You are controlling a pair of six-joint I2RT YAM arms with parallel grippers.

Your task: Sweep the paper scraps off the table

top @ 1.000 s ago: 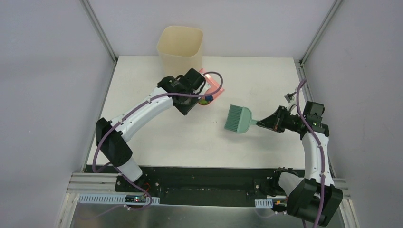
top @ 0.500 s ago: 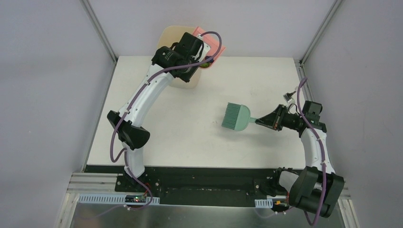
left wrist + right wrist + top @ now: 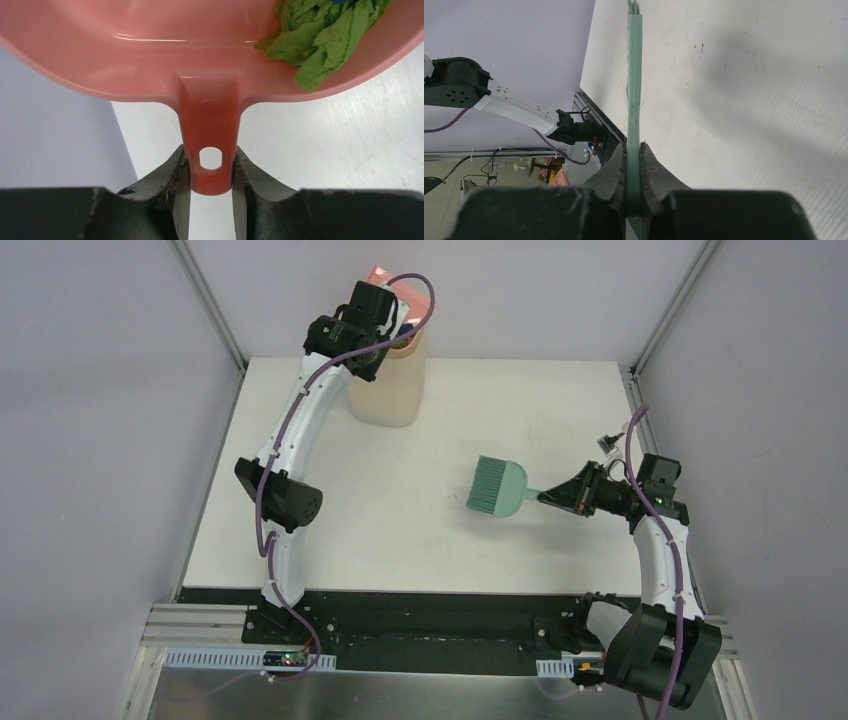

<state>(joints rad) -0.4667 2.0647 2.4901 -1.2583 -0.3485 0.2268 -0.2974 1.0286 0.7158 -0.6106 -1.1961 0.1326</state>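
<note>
My left gripper is shut on the handle of the pink dustpan, held high above the tall cream bin at the table's far edge; the pan's pink edge shows in the top view. Green paper scraps lie in the pan's right corner, with a bit of blue at the top edge. My right gripper is shut on the handle of the teal hand brush, held low over the white table at the right. No scraps show on the table.
Grey walls and metal rails frame the table. The black mounting bar runs along the near edge.
My left arm has lifted the dustpan from in front of the bin up and back over the bin's mouth. The right arm and brush have barely moved.
</note>
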